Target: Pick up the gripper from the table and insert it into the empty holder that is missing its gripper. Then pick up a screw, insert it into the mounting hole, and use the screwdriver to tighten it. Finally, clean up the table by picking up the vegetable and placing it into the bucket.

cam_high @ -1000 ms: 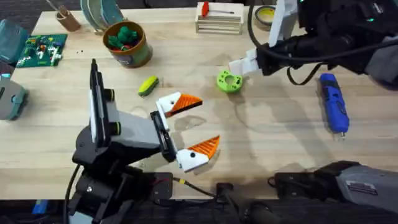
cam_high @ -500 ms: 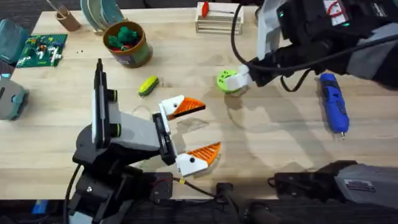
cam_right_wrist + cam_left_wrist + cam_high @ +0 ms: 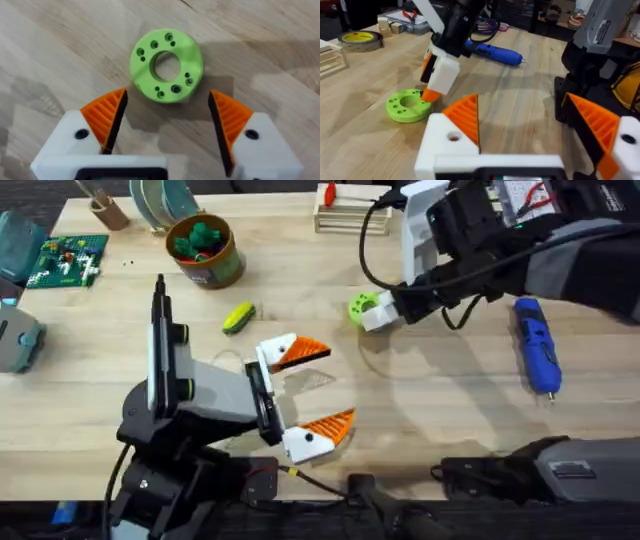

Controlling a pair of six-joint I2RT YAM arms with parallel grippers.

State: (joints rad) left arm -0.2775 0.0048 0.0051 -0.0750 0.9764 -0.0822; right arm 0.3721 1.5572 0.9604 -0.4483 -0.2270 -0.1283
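Right claw (image 3: 165, 125) released, poised over the green ring (image 3: 166, 65) on the desk (image 3: 450, 410). Left claw (image 3: 305, 395) released, idle. Advise centring the pads astride the ring before clenching.

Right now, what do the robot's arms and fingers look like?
Both arms are dark grey and black, with black cables running along them. The left gripper has two white blocky mounts, each carrying an orange wedge-shaped finger with a ribbed face and a small dark screw hole in the white part. The right gripper has matching white mounts and orange ribbed fingers. A white label sits on the right arm's base.
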